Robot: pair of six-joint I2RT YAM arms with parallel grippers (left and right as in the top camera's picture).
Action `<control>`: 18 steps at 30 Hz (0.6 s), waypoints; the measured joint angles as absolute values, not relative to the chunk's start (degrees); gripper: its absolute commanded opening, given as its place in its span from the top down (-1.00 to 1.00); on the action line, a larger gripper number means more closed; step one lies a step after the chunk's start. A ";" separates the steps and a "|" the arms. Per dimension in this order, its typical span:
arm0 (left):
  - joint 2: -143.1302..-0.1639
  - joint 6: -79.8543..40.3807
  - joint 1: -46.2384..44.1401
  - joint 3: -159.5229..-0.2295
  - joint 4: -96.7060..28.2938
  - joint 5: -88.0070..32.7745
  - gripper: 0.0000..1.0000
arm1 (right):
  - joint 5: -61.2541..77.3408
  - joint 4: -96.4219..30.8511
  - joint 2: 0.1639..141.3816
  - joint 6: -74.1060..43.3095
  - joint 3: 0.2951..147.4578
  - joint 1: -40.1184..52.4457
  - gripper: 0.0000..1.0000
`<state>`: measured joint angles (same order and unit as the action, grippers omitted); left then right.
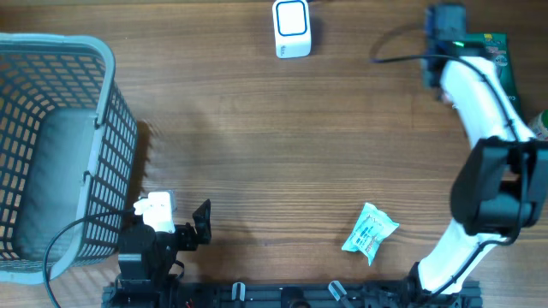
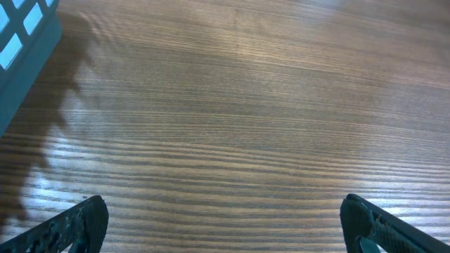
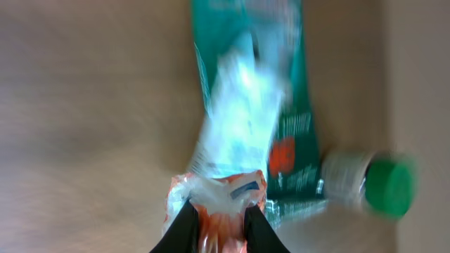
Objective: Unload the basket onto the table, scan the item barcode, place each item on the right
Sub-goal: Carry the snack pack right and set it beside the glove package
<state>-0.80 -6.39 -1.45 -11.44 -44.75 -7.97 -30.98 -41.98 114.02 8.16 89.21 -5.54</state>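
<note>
Looking down from overhead, I see a wooden table (image 1: 257,145) with a white scanner (image 1: 292,28) at 12 o'clock, by the far edge. A grey mesh basket (image 1: 103,128) fills the 9 o'clock side. A small teal-and-white pouch (image 1: 370,232) lies alone at 5 o'clock, well apart from both arms.

My right arm (image 1: 479,94) reaches up to 2 o'clock, and its body hides the pincer from above. On the right wrist camera, which is blurred, the right pincer (image 3: 219,219) has its jaws nearly together, pinching the crinkled top of an orange pack (image 3: 211,188) with a clear film edge. This pack is held at 2 o'clock above the table, low in the wrist view at 6 o'clock. Just beyond it lies a long teal pack (image 3: 246,70) running up toward 12 o'clock. A bottle (image 3: 373,186) with a green cap lies on its side at 4 o'clock, close beside the teal pack. The orange pack is lifted off the table.

My left arm (image 1: 150,248) sits at 7 o'clock, just beside the basket. The left pincer (image 2: 223,211) is spread wide with nothing between its jaws, above bare wood.
</note>
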 measured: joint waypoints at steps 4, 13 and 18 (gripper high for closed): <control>-0.80 -6.39 -1.45 -11.44 -44.75 -7.97 -1.00 | -23.68 -43.13 114.54 5.63 85.25 -13.02 -0.99; -0.80 -6.39 -1.45 -11.44 -44.77 -7.97 -1.00 | -2.46 -46.24 114.32 4.49 85.25 -15.51 -1.00; -0.80 -6.39 -1.45 -11.44 -44.77 -7.99 -1.00 | 11.57 -54.57 104.18 2.07 90.15 -8.93 -0.99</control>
